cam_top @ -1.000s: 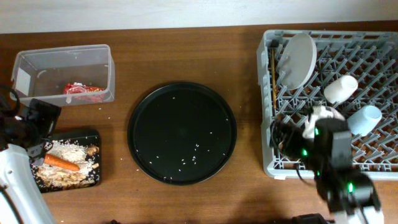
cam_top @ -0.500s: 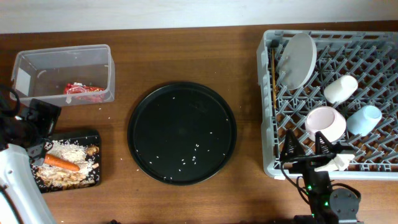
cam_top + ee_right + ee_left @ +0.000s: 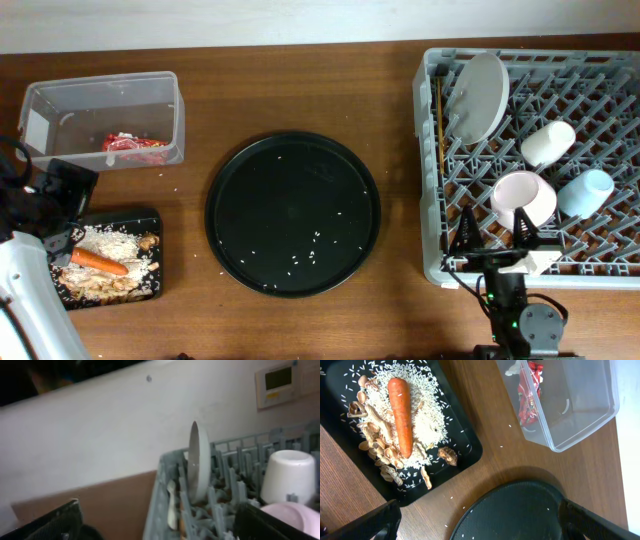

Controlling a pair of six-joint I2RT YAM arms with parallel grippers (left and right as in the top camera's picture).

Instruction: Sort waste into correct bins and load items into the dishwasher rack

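The grey dishwasher rack holds the pale plate on edge, chopsticks, a white cup, the pinkish bowl and a light blue cup. My right gripper hangs open and empty at the rack's front edge, just short of the bowl. In the right wrist view a white spoon stands beside the plate. My left gripper is open and empty above the black tray of rice, carrot and brown chunk. The clear tub holds the red wrapper.
A big round black tray with scattered rice grains lies mid-table between the bins and the rack. Loose grains dot the wood near it. A pale wall with a small panel stands behind the rack.
My right gripper has drawn back from over the bowl to the rack's front edge, leaving the bowl standing in the rack. The left arm has not moved.
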